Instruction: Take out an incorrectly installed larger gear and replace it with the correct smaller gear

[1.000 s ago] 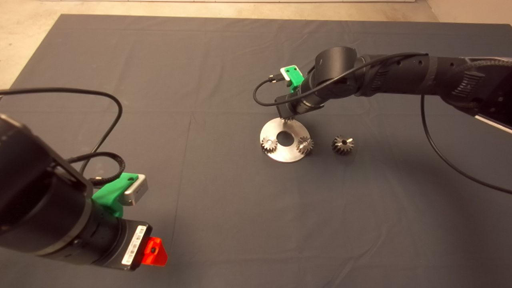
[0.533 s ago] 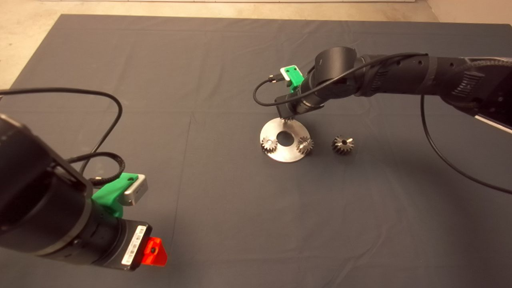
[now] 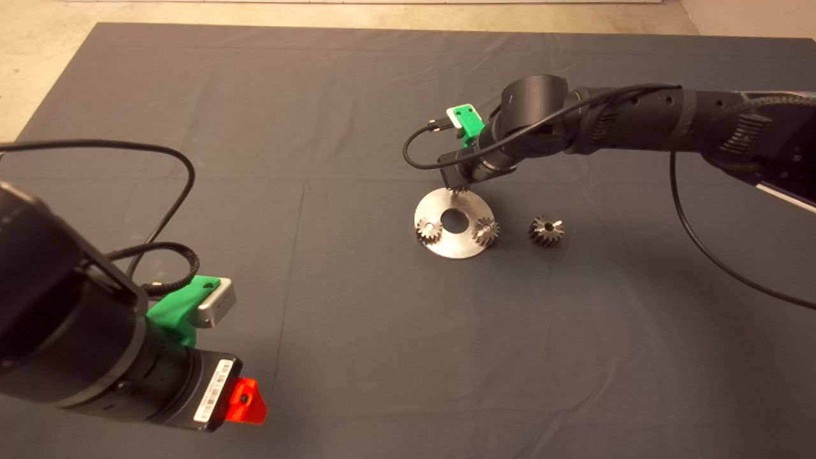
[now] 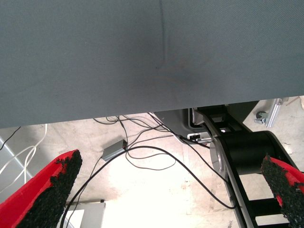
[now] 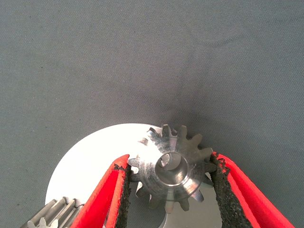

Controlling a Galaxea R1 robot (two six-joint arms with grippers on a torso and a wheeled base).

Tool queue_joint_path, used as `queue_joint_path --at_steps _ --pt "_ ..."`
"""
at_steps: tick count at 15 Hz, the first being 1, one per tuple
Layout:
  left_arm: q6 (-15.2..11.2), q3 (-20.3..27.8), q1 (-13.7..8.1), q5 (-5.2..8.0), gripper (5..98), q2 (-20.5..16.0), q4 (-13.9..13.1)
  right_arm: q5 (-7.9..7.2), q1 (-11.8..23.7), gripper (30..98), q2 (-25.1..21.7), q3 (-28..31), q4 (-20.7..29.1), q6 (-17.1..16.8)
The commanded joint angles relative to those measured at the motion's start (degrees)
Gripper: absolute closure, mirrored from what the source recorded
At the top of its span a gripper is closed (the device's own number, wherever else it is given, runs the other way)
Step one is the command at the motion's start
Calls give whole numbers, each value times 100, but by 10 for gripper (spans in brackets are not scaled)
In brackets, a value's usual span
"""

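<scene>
Our right gripper (image 5: pixel 170 183) pinches the smaller gear (image 5: pixel 172 167) at the far edge of the round steel plate (image 3: pixel 449 208). We judge the larger gear (image 3: pixel 546 231) already removed; seating and release remain. Right arm reaches in, wrist tilted down. Left gripper (image 4: pixel 166 190) waits wide.

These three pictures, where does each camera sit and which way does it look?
Head view: above the mat, looking down; both black arms show, the left gripper parked low.
Left wrist view: on the waiting arm, over the mat's edge toward floor cables; red fingers wide apart.
Right wrist view: on the working arm, looking at the smaller gear between the right gripper pads, on the steel disc.
Shared: head and right wrist views both show that disc.
</scene>
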Motion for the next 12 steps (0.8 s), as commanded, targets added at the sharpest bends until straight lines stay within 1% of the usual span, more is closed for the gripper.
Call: queue_joint_path --at_steps 1,12 --pt "-24 92 -27 81 58 10 -81 39 15 871 89 -23 -176 61" --pt "-24 92 -27 81 58 10 -81 21 24 871 72 73 -167 61"
